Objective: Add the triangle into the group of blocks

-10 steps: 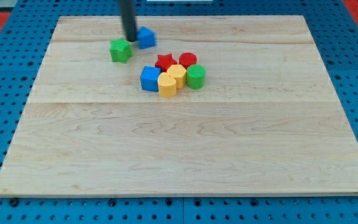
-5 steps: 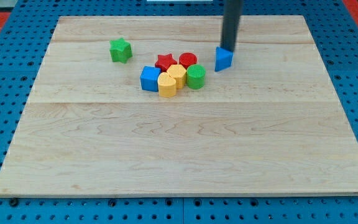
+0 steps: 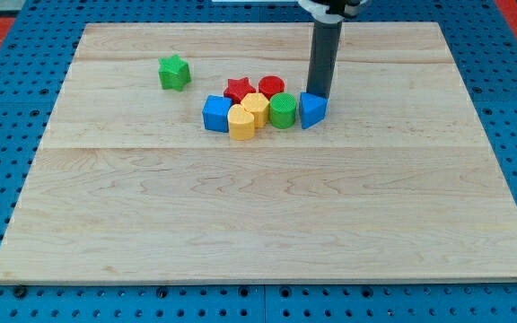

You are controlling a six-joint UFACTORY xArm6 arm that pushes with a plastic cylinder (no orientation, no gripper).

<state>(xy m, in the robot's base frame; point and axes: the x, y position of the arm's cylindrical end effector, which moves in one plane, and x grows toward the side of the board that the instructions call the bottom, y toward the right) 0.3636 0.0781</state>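
One blue triangle (image 3: 311, 109) sits against the green cylinder (image 3: 283, 111) at the cluster's right, my tip (image 3: 318, 94), holding nothing, touching its far side.

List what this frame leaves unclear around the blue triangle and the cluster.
- My tip: its end sits right behind the blue triangle; contact cannot be confirmed.
- Triangle against the green cylinder: touching or a slight gap, too small to tell.
- Red blocks: lower parts hidden by the yellow blocks.
- Arm above the rod: cut off by the view's top.
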